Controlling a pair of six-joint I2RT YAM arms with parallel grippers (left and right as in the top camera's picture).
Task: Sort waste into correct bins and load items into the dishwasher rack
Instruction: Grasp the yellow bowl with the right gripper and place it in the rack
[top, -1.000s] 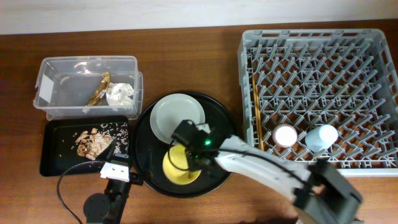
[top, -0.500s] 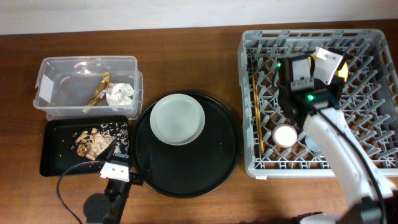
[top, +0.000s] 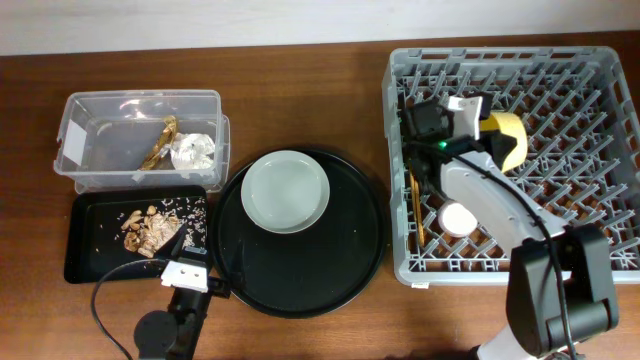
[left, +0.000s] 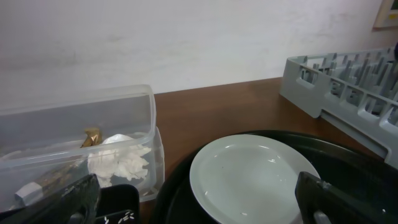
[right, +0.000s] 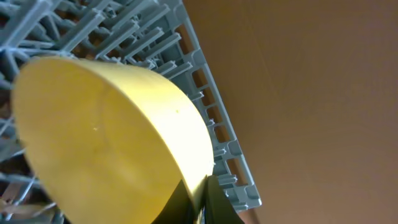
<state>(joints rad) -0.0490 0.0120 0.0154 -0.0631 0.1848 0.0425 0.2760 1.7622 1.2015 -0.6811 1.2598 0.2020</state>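
Yellow bowl (top: 508, 141) is over the upper-middle part of the dishwasher rack (top: 570, 85), tipped on its side, rim pinched by the R hand (top: 487, 127). R hand is clamped on the bowl rim; in the R wrist view a dark finger (right: 204, 200) sits against the rim edge, w/ the rack corner and brown tabletop (right: 311, 93) behind. Can't tell if the bowl touches the pegs.

Chopsticks (top: 413, 190) lie along the rack's left wall, inside. Pale cup (top: 459, 218) stands in the rack near the front, just beside the R arm.

Plate (top: 286, 190) sits on the round black tray (top: 350, 270), toward its upper left part.

Clear tub (top: 90, 110) at far left holds the wrapper (top: 160, 140) and napkin (top: 192, 150), side by side. Flat black tray (top: 85, 250) is just in front of the tub, w/ food scraps (top: 148, 228) on it.

L hand (left: 196, 190) has its fingers apart, holding nothing, well above the tabletop's front edge, facing the plate and tub.
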